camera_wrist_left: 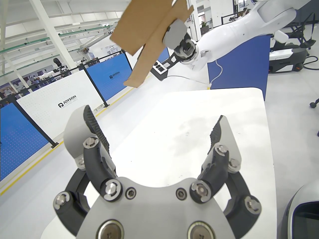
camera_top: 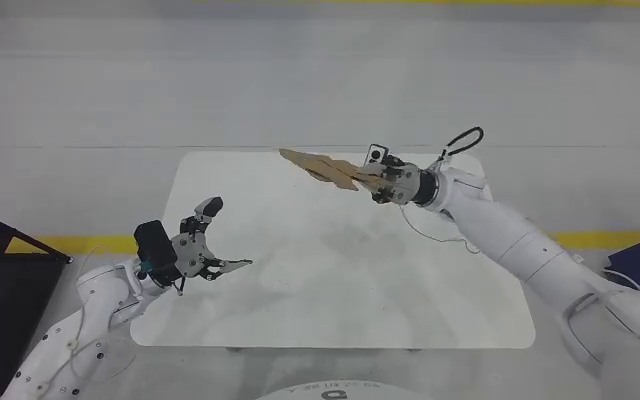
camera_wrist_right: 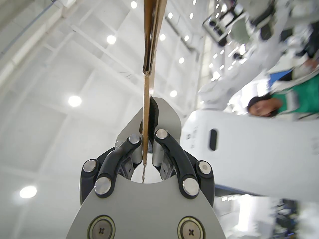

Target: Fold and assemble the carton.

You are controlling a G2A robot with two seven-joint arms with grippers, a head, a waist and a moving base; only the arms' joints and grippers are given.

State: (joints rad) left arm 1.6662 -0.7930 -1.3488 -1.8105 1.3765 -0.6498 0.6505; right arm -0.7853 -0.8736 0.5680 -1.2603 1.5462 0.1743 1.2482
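Left pincer [camera_wrist_left: 154,125] sits closest to you with its fingers spread wide and nothing between them, low over the near left part of the table [camera_top: 350,300], well apart from the carton [camera_top: 325,168]. Your right pincer [camera_wrist_right: 148,108] is clamped on that carton, which is a flat, unopened blank held in the air above the far part of the table. The grip looks like your weak point: the fingers reach deep over the board at one end, but seemingly hold a single flap, and most of the board juts out beyond them unsupported. Past the grip the layers part slightly, so you are probably not holding the whole thickness. If you swing that arm quickly, the long overhang may lever the board round in the pads or crease the flap at its fold. If it slips, it likely drops onto the far part of the table. When you bring the left pincer in, a push against the free end instead of a clean pinch could pry the blank out of the right grip, so take hold before you pull the panels open
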